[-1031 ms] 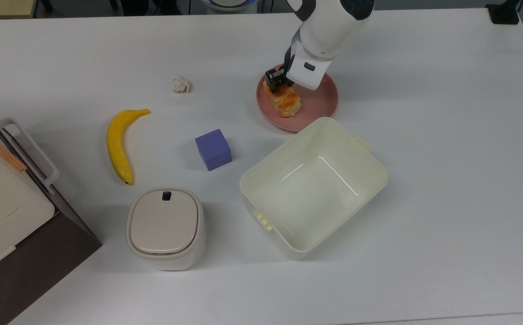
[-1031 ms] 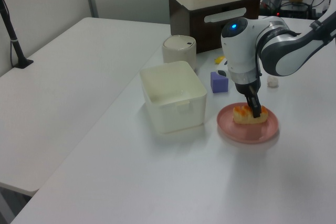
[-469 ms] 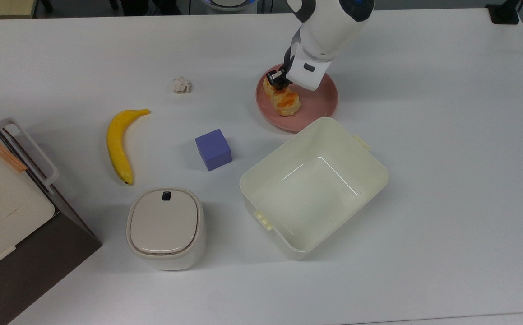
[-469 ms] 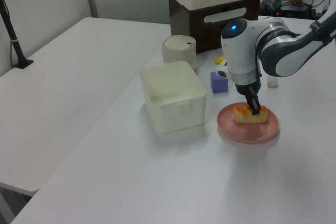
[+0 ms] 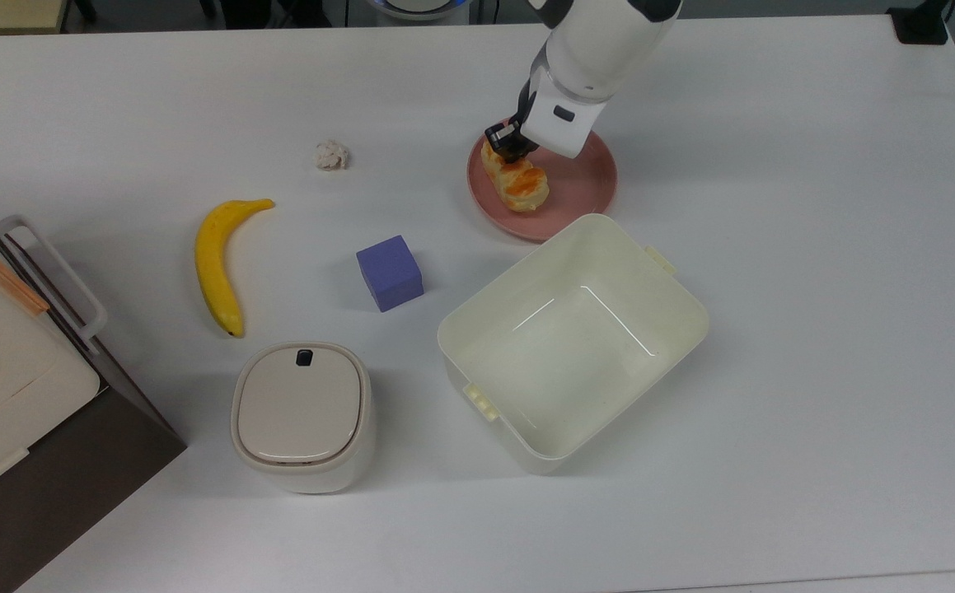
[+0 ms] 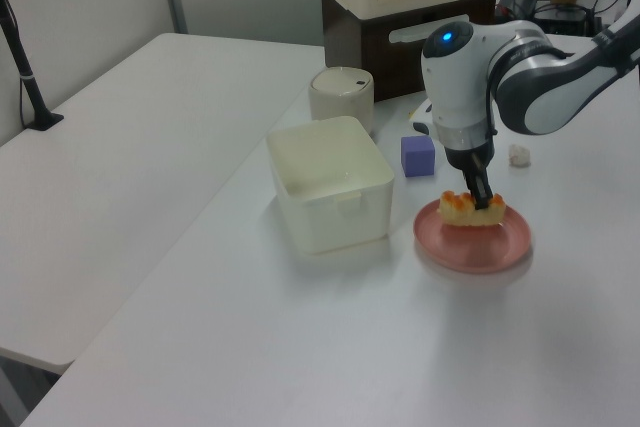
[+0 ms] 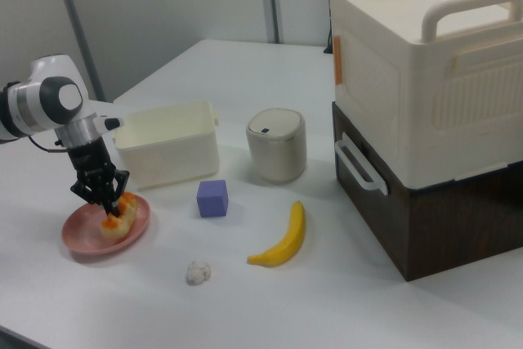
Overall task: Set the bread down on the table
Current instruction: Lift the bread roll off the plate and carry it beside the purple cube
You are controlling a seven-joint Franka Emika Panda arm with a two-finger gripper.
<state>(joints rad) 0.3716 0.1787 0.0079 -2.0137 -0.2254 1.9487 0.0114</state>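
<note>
While clamped in the claw [image 5: 508, 147], the bread [image 5: 517, 183] hangs below.

Cream bin [image 5: 573, 342] crowds the plate [image 5: 584, 185]; elsewhere the table [image 5: 815, 206] seems open.

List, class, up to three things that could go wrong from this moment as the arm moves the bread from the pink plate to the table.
1. The gripper pinches the bread near one end, so the free end may sag or slip out.
2. The bread hangs barely above the pink plate; a sideways move could catch the rim.
3. The cream bin stands close beside the plate, so a swing that way could strike it.
</note>
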